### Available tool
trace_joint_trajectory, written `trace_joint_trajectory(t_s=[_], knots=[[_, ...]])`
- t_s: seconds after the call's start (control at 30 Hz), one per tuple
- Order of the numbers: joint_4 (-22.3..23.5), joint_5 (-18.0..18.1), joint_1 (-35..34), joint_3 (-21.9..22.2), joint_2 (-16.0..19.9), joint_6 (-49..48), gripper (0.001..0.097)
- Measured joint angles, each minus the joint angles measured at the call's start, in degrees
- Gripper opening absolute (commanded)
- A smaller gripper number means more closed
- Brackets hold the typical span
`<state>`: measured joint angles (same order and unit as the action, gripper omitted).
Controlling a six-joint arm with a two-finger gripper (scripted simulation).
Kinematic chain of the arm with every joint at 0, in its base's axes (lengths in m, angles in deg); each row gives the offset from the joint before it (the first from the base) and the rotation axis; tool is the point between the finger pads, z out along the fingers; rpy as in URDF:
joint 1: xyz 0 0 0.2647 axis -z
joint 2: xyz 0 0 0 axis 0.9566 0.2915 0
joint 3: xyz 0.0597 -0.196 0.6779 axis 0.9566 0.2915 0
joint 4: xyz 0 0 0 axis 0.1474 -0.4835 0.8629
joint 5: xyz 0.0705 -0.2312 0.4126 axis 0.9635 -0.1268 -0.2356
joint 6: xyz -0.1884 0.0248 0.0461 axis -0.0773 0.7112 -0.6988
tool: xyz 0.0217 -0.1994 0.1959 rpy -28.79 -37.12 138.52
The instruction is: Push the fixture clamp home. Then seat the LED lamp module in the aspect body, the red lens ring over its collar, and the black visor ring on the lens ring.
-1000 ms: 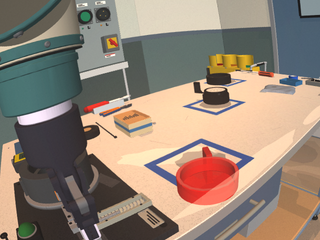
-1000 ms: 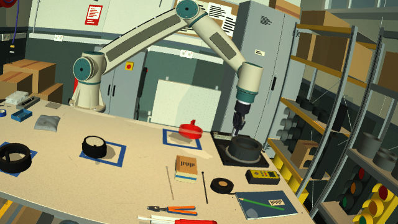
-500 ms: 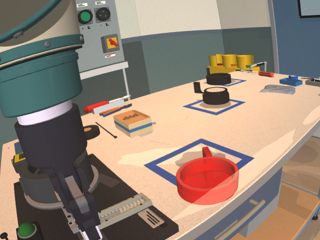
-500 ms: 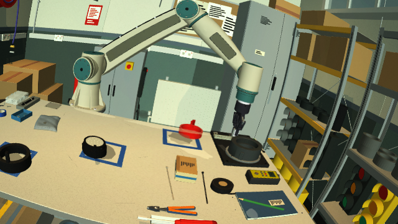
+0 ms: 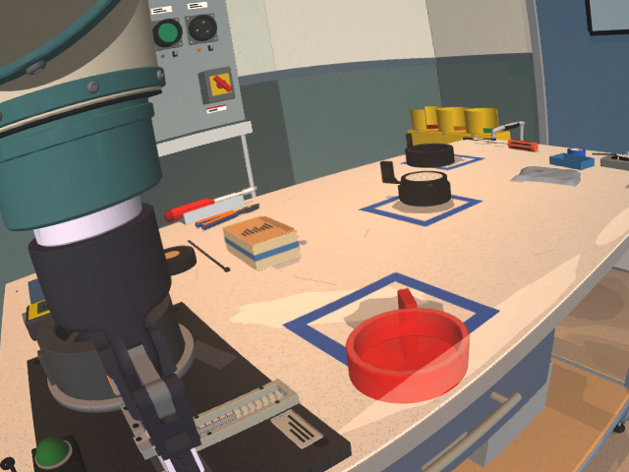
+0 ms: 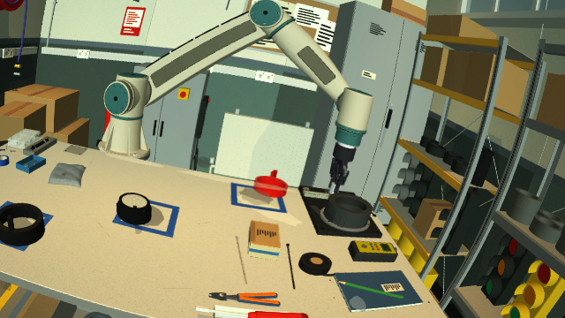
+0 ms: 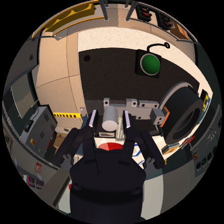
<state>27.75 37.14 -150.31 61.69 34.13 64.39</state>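
My gripper (image 7: 110,120) is open and holds nothing. It hangs low over the black fixture plate (image 6: 342,216), astride the grey clamp handle (image 7: 109,118). The clamp's orange-tipped jaw (image 7: 161,118) sits against the grey aspect body (image 6: 347,210) on the plate. The red lens ring (image 5: 407,351) lies on the near blue square, overlapping its front edge. The LED lamp module (image 5: 424,187) sits in the middle blue square. The black visor ring (image 5: 429,154) rests on the far blue square.
A control cabinet (image 5: 198,66) stands behind the bench. A green button (image 7: 150,63) sits on the plate. A notepad block (image 5: 260,242), tape roll (image 5: 179,258), screwdriver (image 5: 203,207) and cable tie lie nearby. Yellow housings (image 5: 457,123) stand at the far end.
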Motion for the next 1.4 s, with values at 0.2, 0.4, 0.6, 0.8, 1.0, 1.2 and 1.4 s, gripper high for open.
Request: trace_joint_trajectory(t_s=[0.2,0.4,0.6,0.8,1.0,1.2,1.4], knots=[[0.00,0.13,0.00,-0.04,-0.07,0.00,0.0530],[0.00,0.86,0.00,-0.31,-0.52,0.00,0.0530],[0.00,2.36,0.00,-0.93,-1.42,0.00,0.0530],[0.00,4.52,0.00,-1.90,-2.64,0.00,0.0530],[0.00,7.03,0.00,-3.14,-3.92,0.01,0.0530],[0.00,9.45,0.00,-4.45,-5.03,0.01,0.0530],[0.00,11.33,0.00,-5.54,-5.81,0.01,0.0530]])
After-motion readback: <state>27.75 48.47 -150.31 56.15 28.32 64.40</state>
